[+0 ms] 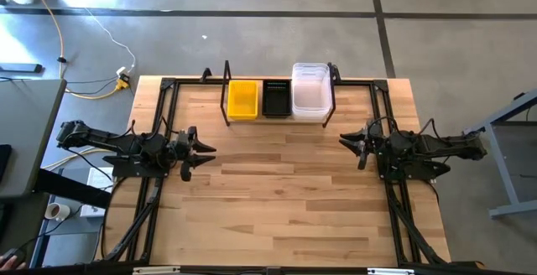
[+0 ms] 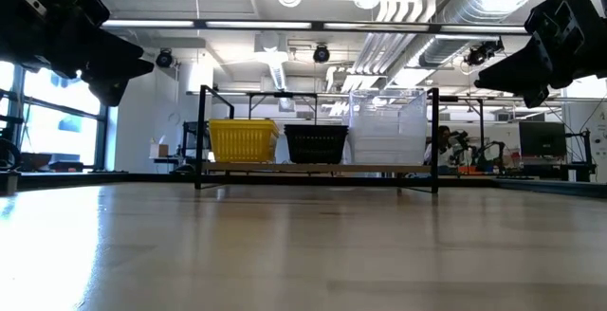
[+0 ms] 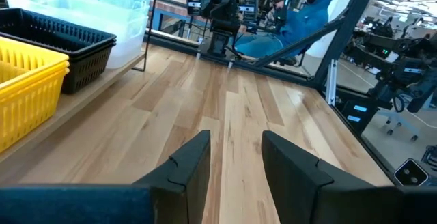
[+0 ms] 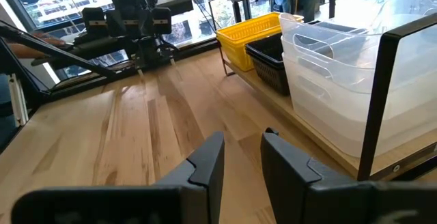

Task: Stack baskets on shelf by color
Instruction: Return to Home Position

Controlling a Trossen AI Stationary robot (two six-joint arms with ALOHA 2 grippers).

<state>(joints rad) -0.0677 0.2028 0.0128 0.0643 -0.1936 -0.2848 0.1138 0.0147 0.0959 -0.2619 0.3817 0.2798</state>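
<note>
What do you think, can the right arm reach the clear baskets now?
Probably yes: the right gripper hangs empty with fingers open, only tabletop lies between it and the clear baskets, though a black end post stands close.

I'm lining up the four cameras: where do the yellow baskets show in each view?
High view: yellow baskets at the left end of the shelf, top centre.
Low view: left of centre, on the shelf.
Left wrist view: nearest stack.
Right wrist view: farthest stack, beyond the clear ones.
Shared landmark: the black baskets, directly beside them in every view.
</note>
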